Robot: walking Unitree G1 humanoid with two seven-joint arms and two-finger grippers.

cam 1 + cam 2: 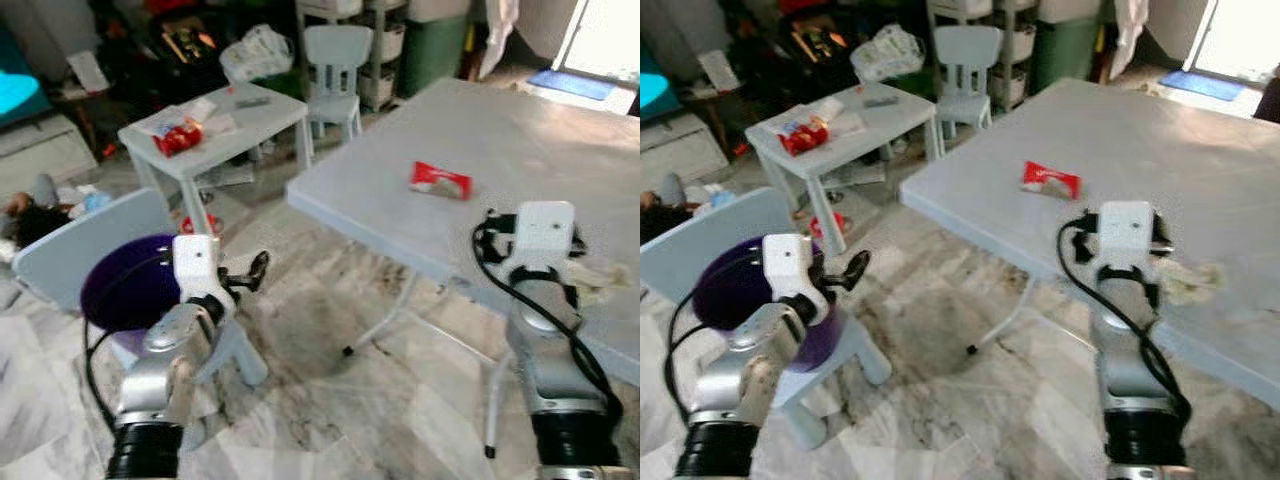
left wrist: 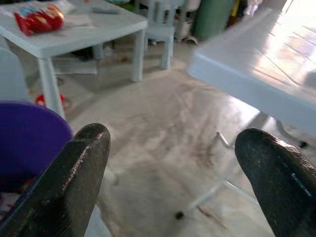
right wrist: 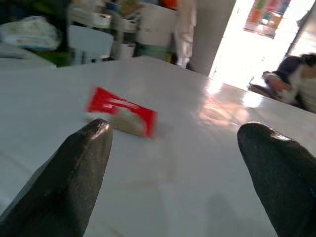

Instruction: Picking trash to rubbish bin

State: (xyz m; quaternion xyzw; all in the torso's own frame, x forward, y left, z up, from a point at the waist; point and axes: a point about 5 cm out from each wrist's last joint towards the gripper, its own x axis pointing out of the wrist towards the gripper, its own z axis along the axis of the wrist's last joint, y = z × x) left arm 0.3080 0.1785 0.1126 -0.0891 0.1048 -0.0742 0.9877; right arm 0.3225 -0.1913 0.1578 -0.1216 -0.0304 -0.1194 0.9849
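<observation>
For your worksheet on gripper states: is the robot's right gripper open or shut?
Open. The right gripper has its two black fingers spread wide apart, empty, with the red wrapper lying on the table ahead.

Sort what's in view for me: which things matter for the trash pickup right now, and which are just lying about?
For the job:
red wrapper on the big grey table
right gripper, open, aimed at the wrapper
purple bin by the left gripper, open

Lying about:
small white table with red packets
small chair
crumpled whitish scrap beside the right wrist
</observation>
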